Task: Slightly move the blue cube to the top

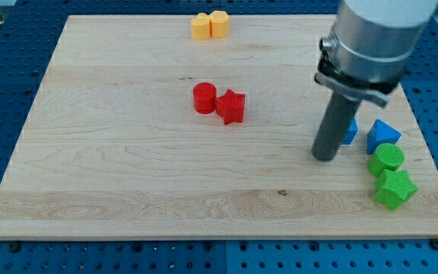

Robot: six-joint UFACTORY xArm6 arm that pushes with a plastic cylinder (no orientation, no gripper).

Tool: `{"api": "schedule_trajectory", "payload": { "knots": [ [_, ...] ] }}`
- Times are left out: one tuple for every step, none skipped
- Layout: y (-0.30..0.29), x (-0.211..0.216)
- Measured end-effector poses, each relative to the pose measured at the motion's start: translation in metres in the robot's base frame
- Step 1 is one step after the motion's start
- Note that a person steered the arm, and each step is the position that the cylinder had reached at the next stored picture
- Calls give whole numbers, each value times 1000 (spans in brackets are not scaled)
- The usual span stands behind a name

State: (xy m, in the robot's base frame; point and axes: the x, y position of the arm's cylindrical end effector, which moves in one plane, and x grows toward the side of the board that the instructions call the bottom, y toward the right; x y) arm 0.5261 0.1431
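The blue cube [350, 132] sits near the view's right edge of the wooden board [128, 175]. It is mostly hidden behind my rod; only a sliver shows. My tip [325, 157] rests on the board just left of and slightly below the cube, touching or nearly touching it. A second blue block, triangular [382, 135], lies just right of the cube.
A green cylinder [386, 159] and a green star-like block [395, 189] lie below the blue triangle. A red cylinder [204, 98] and red star [231, 106] touch near the board's middle. Two yellow blocks [210, 25] sit at the top edge.
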Motion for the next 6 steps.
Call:
{"api": "schedule_trajectory", "payload": {
  "knots": [
    [18,2],
    [24,-18],
    [24,-41],
    [24,-66],
    [24,-83],
    [10,-91]
  ]
}}
